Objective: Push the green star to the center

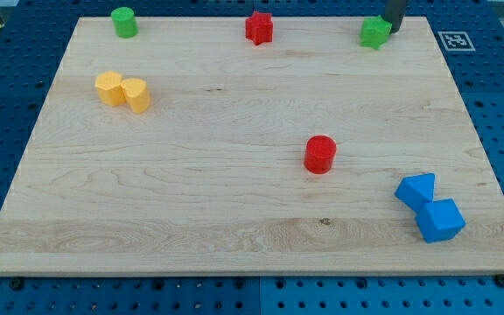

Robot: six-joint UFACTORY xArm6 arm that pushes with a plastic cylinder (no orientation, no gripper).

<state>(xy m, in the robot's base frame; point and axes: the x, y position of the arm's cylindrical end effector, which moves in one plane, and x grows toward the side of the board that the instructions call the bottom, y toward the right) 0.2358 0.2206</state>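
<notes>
The green star-shaped block (375, 33) sits at the view's top right edge of the pale wooden board (234, 201). My tip (393, 31), a bare dark rod with nothing clamped, touches its right side.

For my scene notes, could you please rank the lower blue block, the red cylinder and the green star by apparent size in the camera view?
1. Lower blue block
2. Red cylinder
3. Green star

The star lies farthest up the board, so true sizes stay unsure.
</notes>
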